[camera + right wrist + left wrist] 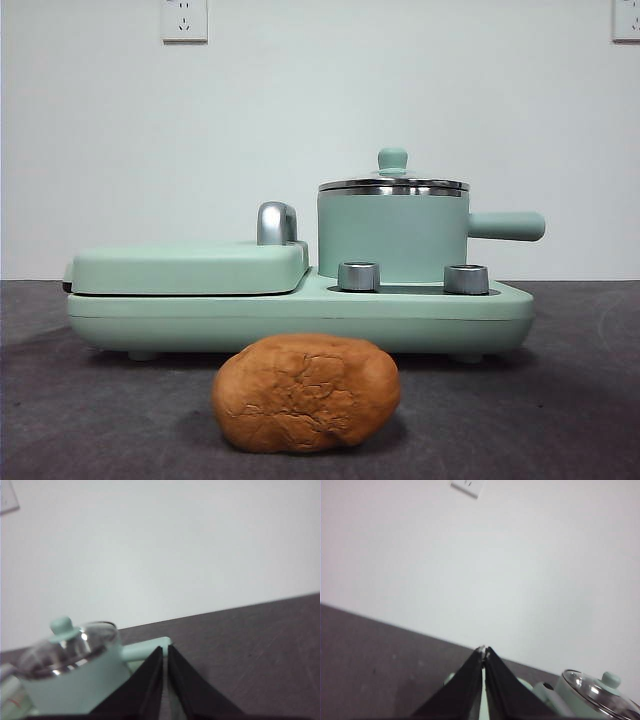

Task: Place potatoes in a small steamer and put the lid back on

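Observation:
An orange-brown bread roll with a cracked crust lies on the dark table, in front of the mint-green cooker. The small steamer (393, 235) stands on the cooker's right side, its stubby handle pointing right. The glass lid (393, 183) with a green knob sits on it. Neither arm appears in the front view. My left gripper (483, 651) is shut and empty, high above the table, with the lid (597, 688) off to one side. My right gripper (164, 649) is shut and empty too, near the steamer (75, 680) and its handle.
The cooker base (300, 315) carries a flat hinged grill plate (188, 267) with a chrome handle on its left and two steel dials (359, 276) at the front. A white wall with sockets (184, 19) rises behind the table.

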